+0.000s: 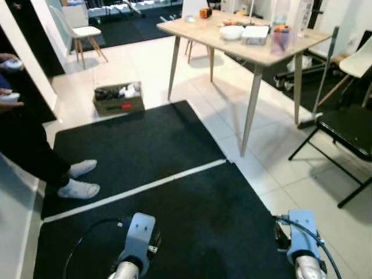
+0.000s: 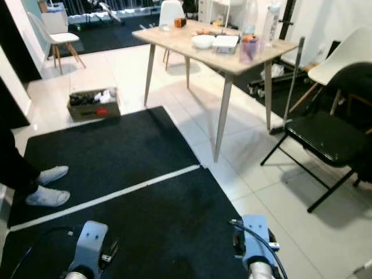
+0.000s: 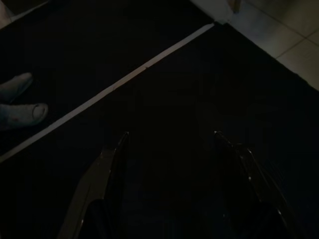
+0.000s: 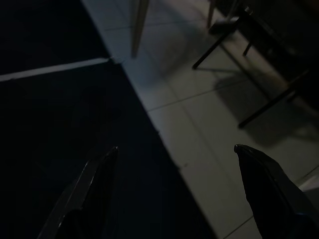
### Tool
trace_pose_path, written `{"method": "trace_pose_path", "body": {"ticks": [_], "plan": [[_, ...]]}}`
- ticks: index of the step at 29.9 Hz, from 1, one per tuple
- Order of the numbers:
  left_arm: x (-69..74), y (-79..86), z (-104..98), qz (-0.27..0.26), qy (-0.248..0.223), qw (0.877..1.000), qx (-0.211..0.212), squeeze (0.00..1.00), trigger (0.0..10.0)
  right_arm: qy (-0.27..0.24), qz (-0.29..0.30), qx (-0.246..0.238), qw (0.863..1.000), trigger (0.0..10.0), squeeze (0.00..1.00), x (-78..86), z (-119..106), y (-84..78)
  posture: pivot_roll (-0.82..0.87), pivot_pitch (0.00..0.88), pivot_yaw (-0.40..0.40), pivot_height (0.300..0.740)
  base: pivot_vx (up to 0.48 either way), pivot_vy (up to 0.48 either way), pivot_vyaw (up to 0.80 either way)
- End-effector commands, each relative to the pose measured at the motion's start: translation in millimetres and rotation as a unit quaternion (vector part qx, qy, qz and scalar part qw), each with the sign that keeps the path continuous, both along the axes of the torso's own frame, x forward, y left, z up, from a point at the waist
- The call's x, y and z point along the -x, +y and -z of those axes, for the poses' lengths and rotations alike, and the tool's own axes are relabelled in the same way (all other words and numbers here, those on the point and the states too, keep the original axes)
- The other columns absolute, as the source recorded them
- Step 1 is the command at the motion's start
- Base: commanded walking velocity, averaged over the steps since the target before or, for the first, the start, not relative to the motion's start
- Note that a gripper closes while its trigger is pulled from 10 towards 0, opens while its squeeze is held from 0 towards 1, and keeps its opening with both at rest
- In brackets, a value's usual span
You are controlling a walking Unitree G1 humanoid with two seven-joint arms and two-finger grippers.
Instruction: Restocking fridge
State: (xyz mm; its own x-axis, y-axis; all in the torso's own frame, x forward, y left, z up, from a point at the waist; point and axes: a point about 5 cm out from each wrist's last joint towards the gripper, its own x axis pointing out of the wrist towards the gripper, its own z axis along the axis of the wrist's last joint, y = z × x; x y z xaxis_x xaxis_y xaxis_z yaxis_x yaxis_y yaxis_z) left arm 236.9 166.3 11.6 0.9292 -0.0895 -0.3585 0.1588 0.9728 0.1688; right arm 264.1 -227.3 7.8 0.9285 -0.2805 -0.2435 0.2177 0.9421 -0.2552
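A wooden table (image 1: 203,36) stands ahead to the right, carrying a white bowl (image 1: 231,32), a clear lidded container (image 1: 256,34), a tinted cup (image 1: 280,38) and bottles at the back. A cardboard box (image 1: 118,99) of mixed items sits on the tiles by the black mat (image 1: 139,151). Both arms hang low at the bottom of the eye views. My left gripper (image 3: 169,142) is open over the dark mat, holding nothing. My right gripper (image 4: 177,149) is open over the mat's edge and the tiles, also holding nothing.
A person stands at the left in dark trousers and white socks (image 1: 78,179), holding controllers (image 1: 10,97). A black folding chair (image 1: 346,131) is at the right, a white chair (image 1: 81,32) at the far left. A white gap (image 1: 139,189) separates two mats.
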Motion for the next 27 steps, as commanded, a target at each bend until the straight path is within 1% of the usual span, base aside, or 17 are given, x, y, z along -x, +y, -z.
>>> {"method": "trace_pose_path", "body": {"ticks": [1,11,27], "plan": [[6.4,4.3,6.7,-0.01,0.016,1.0,0.0,0.0,10.0,0.008,0.0,-0.01,1.0,10.0,0.0,3.5,5.2,5.4,-0.07,0.108,0.031,0.74,0.364,0.0,0.0],[6.1,4.4,6.6,-0.009,0.016,1.0,0.0,0.0,10.0,0.008,-0.001,-0.009,1.0,10.0,0.0,3.5,5.1,5.6,-0.07,0.106,0.032,0.74,0.357,0.0,0.0],[4.2,4.5,6.0,-0.011,0.013,1.0,0.0,0.0,10.0,0.006,-0.002,-0.008,1.0,10.0,0.0,2.0,3.9,4.7,-0.07,0.1,0.03,0.74,0.48,0.0,0.0]]}}
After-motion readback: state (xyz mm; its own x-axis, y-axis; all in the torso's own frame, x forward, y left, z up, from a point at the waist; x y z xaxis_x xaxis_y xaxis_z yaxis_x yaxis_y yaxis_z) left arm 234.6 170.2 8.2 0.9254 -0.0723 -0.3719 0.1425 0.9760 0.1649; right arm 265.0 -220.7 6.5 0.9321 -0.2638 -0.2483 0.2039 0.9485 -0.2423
